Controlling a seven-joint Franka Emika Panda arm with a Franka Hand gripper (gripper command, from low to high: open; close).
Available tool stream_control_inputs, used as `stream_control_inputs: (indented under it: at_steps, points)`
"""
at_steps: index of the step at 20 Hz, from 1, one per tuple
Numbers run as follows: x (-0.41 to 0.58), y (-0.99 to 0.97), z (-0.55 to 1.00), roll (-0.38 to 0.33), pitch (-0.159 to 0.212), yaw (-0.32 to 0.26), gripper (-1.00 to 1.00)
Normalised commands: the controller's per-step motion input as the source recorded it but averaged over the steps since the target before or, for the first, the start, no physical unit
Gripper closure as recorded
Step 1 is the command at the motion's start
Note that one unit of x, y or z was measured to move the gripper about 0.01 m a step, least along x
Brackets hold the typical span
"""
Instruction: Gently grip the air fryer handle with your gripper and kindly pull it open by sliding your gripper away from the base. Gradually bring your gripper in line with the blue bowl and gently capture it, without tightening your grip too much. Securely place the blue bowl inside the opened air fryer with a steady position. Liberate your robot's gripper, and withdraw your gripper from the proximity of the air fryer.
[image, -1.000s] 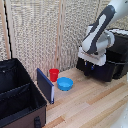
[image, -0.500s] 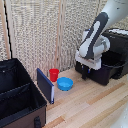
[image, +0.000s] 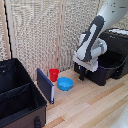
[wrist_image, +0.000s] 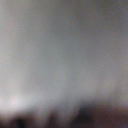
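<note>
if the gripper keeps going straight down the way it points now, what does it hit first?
Probably the wooden floor, just in front of the pulled-out drawer. The gripper points down beside it; depth is unclear, so it might clip the drawer front.

The wrist view is a grey blur, darker along one edge.

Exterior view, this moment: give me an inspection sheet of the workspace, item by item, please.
Surface: light wooden floor.
Job's things: air fryer with its drawer pulled out toward the exterior view's left; the handle is between the gripper's fingers. Blue bowl sits on the wood, outside the fryer.
Clutter: red cup just behind the bowl; flat dark-blue panel standing upright; open black fabric case.
Grippers: gripper at the drawer's front; jaw state cannot be told. Wrist view is a grey blur.
Cables: nothing seen.
Surroundings: beige woven screen behind everything.
</note>
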Motion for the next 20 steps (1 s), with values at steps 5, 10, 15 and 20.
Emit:
stream_control_inputs:
  at_steps: [5,10,15,20]
  points:
    - [0.049,0.15,0.47,0.016,0.108,-0.019,-1.0]
    - [0.0,0.14,0.7,-0.002,0.156,-0.031,-1.0]
    - [-0.071,0.16,0.8,0.02,0.138,-0.016,-1.0]
    - [-0.093,0.2,0.69,0.08,0.15,0.004,-1.0]
